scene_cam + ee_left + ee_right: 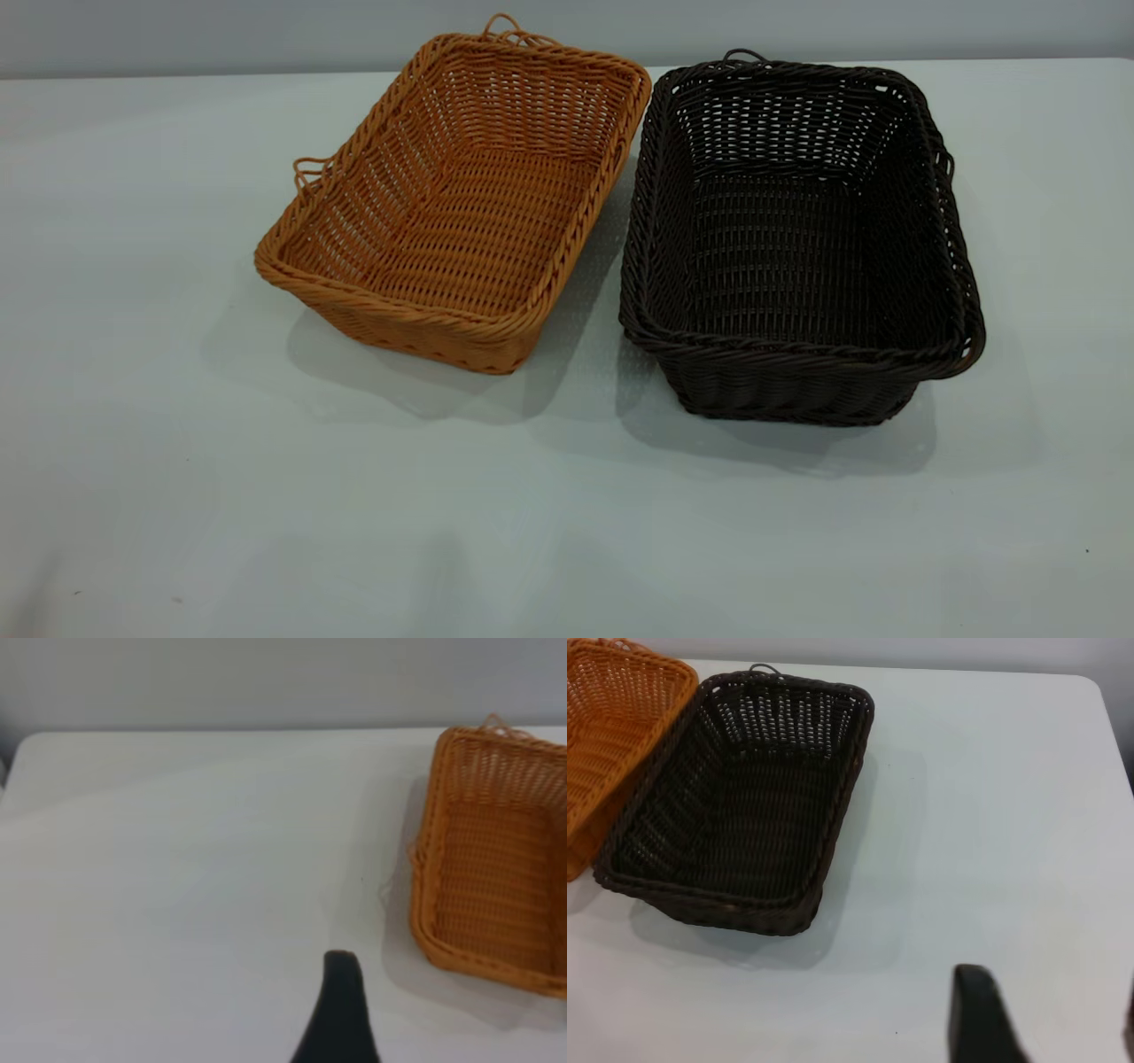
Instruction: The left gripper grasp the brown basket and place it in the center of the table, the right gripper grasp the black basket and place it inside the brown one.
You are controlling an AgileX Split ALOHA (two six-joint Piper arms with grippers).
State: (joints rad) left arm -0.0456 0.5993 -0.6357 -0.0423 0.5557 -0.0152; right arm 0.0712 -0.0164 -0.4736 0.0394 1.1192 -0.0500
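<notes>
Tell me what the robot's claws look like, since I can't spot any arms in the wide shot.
Only the wrist cameras show them, and only in part. The left claw shows one finger: matte black, smooth, tapering to a rounded tip. The right claw shows a similar dark, blunt finger, with a sliver of a second at the picture's edge. No cables, markings or arm bodies are visible.

Brown basket (pixel 461 199) left, black basket (pixel 797 239) right, on table (pixel 177 443).
</notes>
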